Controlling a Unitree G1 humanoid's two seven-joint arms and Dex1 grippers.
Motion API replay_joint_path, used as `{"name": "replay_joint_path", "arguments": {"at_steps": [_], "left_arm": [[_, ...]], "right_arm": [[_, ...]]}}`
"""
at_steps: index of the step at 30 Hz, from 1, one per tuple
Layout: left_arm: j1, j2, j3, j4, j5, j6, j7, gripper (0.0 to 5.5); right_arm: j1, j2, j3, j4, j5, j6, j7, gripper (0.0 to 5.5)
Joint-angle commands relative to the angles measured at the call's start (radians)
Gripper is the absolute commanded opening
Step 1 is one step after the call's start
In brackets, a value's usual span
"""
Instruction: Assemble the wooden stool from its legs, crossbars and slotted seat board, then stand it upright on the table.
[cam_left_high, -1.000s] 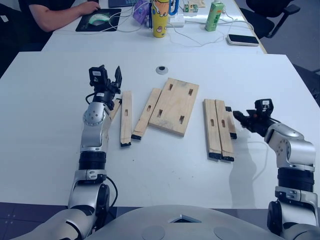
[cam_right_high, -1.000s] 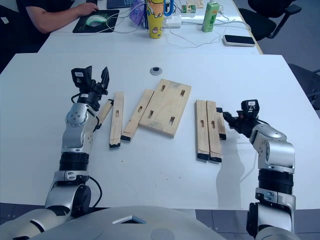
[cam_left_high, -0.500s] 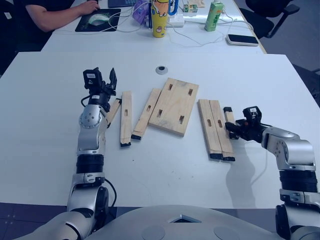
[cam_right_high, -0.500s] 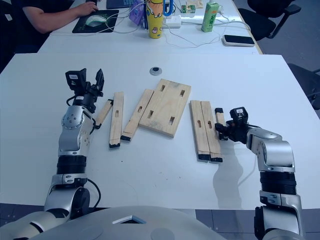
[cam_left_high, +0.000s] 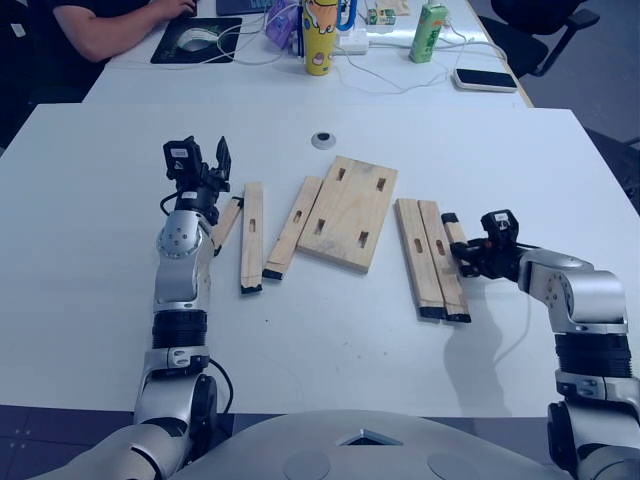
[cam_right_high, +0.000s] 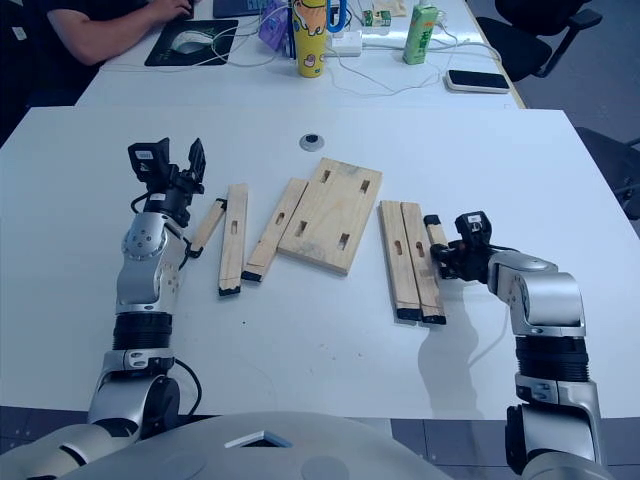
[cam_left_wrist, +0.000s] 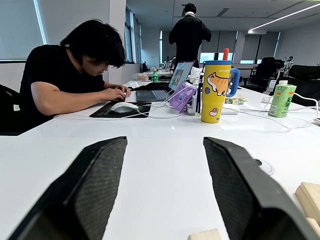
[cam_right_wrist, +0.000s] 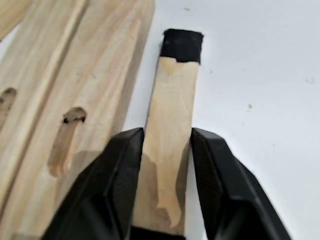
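Wooden stool bits lie flat on the white table (cam_left_high: 90, 260), and none are joined up yet.
My right gripper (cam_right_wrist: 167, 136) is down low on the table with its two fingers (cam_right_wrist: 117, 170) pressed on both sides of a short crossbar (cam_right_wrist: 176, 85) with a black end, so I have hold of it. That stick lies just beside two long legs (cam_left_high: 428, 258) that touch each other side by side. The slotted seat board (cam_left_high: 349, 211) sits in the middle of the table, turned a bit. On its other side are two more legs (cam_left_high: 252, 236), one right next to the board, and another short crossbar (cam_left_high: 228, 221). My left gripper (cam_left_wrist: 165, 150) is up off the table near that stick, wide open, with nothing in it.
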Motion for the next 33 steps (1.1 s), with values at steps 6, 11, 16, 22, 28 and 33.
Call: {"name": "replay_joint_path", "arguments": {"at_steps": [6, 11, 16, 22, 28, 33], "left_arm": [[-0.014, -0.071, 0.041, -0.036, -0.238, 0.131, -0.114, 2.84], [-0.053, -0.097, 0.054, -0.081, -0.422, 0.318, -0.172, 2.84], [-0.097, -0.129, 0.035, -0.158, -0.600, 0.529, -0.199, 2.84], [-0.130, -0.139, 0.042, -0.216, -0.765, 0.709, -0.192, 2.84], [-0.145, -0.093, -0.006, -0.194, -0.753, 0.806, -0.205, 2.84], [-0.155, -0.090, -0.019, -0.184, -0.751, 0.819, -0.212, 2.84]], "right_arm": [[-0.081, 0.087, -0.084, 0.154, -0.105, -0.329, -0.218, 1.33], [-0.170, 0.198, -0.100, 0.078, -0.036, -0.563, -0.185, 1.33], [-0.136, 0.272, 0.016, -0.021, 0.051, -0.614, -0.015, 1.33], [-0.078, 0.299, 0.070, -0.086, 0.099, -0.630, 0.084, 1.33], [-0.049, 0.295, 0.104, -0.124, 0.096, -0.673, 0.153, 1.33], [-0.025, 0.297, 0.148, -0.144, 0.075, -0.705, 0.186, 1.33]]}}
